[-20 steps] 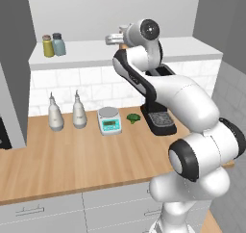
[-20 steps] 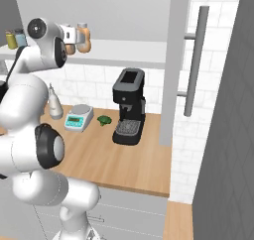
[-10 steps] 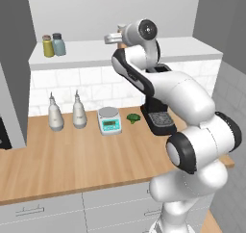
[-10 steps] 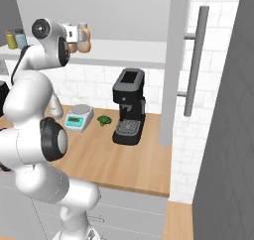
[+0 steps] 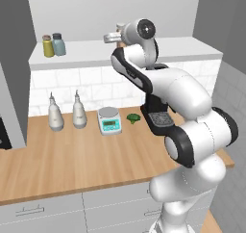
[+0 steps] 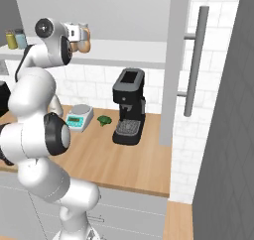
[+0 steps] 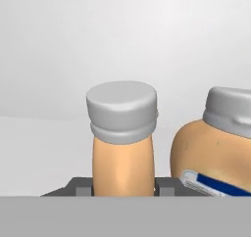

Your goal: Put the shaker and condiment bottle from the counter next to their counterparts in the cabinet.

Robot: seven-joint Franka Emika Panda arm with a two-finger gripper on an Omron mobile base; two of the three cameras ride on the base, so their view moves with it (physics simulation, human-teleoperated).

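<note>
Over the last second the arm has carried the gripper [image 7: 123, 187] a little further along the cabinet [image 5: 168, 49] shelf, so the condiment bottle [image 7: 122, 148] clamped between its fingers now sits just beside the bigger orange bottle [image 7: 215, 153], apart from it by a narrow gap. That suggests placement is nearly done; whether its base touches the shelf yet is hidden. The shaker [image 5: 59, 44] already stands beside the yellow-green shaker [image 5: 47, 46] at the shelf's far end. Counted: 2 shakers and 2 orange bottles up top. On the counter [image 5: 72, 160]: 2 pale bottles [image 5: 55, 112], 1 scale [image 5: 109, 121], 1 coffee machine [image 6: 129, 105], 1 piece of broccoli [image 5: 133, 118].
</note>
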